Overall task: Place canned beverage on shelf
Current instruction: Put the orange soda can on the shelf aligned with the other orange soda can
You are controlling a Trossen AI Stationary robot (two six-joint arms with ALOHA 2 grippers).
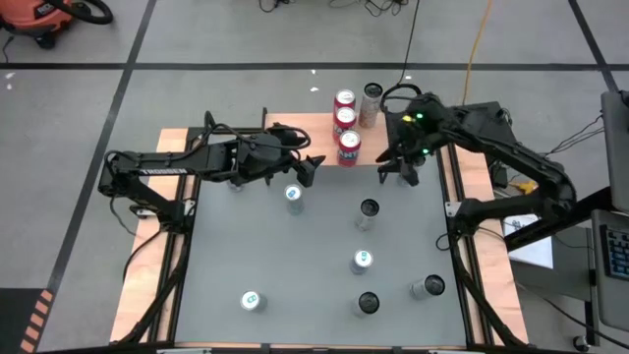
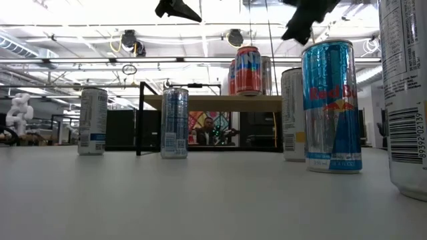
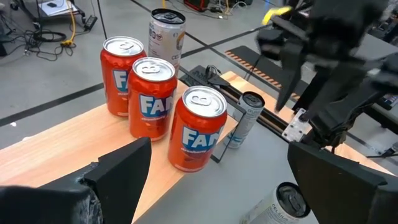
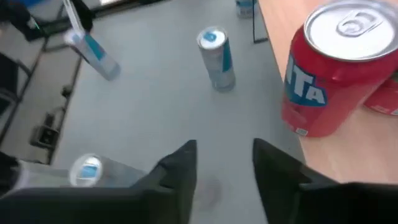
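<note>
Where cans (image 1: 362,260) stand, grey tabletop (image 1: 295,265).

Grey concrete floor (image 1: 246,39) crossed by dark tape lines (image 1: 295,65). An orange shop vacuum (image 1: 39,22) stands at the far left corner; a yellow cable (image 1: 479,39) and black cables (image 1: 388,8) trail over the floor. Across the table, ceiling light strips (image 2: 80,30) and ducts (image 2: 130,41) run overhead, and a person (image 2: 210,130) sits at a distance.
</note>
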